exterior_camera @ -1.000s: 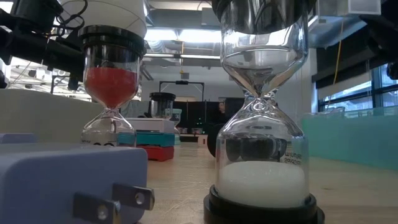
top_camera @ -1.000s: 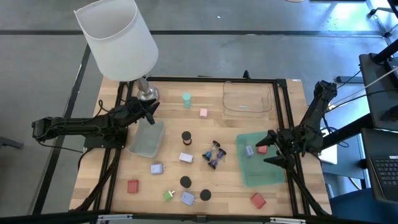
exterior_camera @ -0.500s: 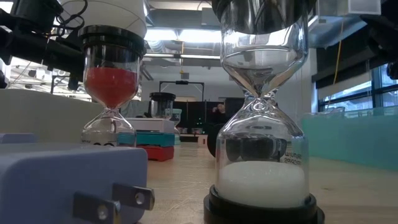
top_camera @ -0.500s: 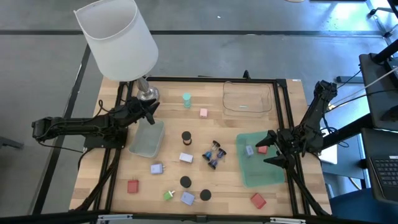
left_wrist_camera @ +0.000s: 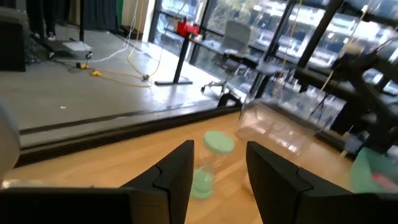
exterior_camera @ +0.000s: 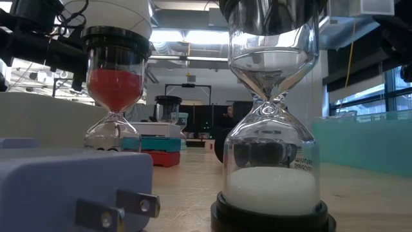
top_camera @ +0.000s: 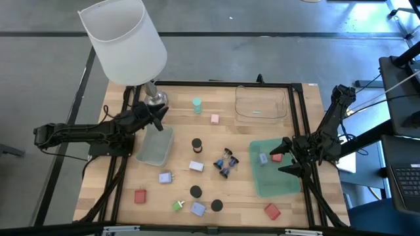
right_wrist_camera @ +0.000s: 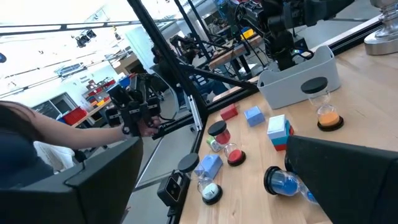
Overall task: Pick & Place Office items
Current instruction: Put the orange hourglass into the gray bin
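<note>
Small office items lie scattered on the wooden table: a teal hourglass (top_camera: 197,105), a pink block (top_camera: 214,118), black-capped hourglasses (top_camera: 196,143), two blue hourglasses (top_camera: 226,162), a lilac plug (top_camera: 165,177) and red blocks (top_camera: 140,196). A lilac block (top_camera: 263,158) and a red block (top_camera: 276,157) rest in the green tray (top_camera: 272,183). My right gripper (top_camera: 281,155) hangs open over that tray, holding nothing. My left gripper (top_camera: 159,118) hovers level at the far end of the pale tray (top_camera: 155,147). Its fingers (left_wrist_camera: 177,177) are drawn close, with nothing between them.
A lamp with a white shade (top_camera: 123,39) stands at the table's far left, its metal base (top_camera: 155,98) right beside my left gripper. A clear tray (top_camera: 261,103) sits at the far right. Black frame rails (top_camera: 298,118) border the table. A person's sleeve (right_wrist_camera: 31,143) shows beyond it.
</note>
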Available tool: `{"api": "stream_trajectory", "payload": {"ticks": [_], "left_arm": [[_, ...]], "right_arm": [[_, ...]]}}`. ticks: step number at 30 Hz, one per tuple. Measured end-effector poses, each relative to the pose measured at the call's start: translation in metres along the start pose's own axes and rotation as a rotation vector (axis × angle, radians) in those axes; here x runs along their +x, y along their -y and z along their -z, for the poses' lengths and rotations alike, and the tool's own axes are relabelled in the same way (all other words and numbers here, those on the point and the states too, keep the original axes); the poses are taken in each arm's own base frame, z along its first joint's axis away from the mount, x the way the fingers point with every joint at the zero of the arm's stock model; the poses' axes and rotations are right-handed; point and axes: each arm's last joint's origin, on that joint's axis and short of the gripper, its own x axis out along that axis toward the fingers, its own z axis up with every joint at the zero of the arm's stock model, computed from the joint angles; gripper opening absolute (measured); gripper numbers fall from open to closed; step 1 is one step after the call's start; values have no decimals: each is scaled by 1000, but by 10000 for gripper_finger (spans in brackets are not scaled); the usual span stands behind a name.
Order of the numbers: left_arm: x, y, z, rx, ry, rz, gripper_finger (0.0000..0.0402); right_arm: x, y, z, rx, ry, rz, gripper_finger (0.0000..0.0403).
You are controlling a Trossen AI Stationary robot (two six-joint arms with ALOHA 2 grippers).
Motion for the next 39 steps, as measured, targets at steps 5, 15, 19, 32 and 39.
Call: {"api": "stream_trajectory", "payload": {"ticks": [5,15,19,32,39], "left_arm": [[-1,7,-12,-413,61,151,143],[-9,19,-32,-679,215,321,143],[-11,22,-27,-742,194,273,143],[-5,46,-25,-767,83,203,143],[13,83,-48,-665,-10,82,143]], "right_arm": [[0,0,0,0,0,0,400],[0,0,0,0,0,0,400],[0,0,0,0,0,0,400],[0,0,0,0,0,0,400],[0,0,0,0,0,0,400]]}}
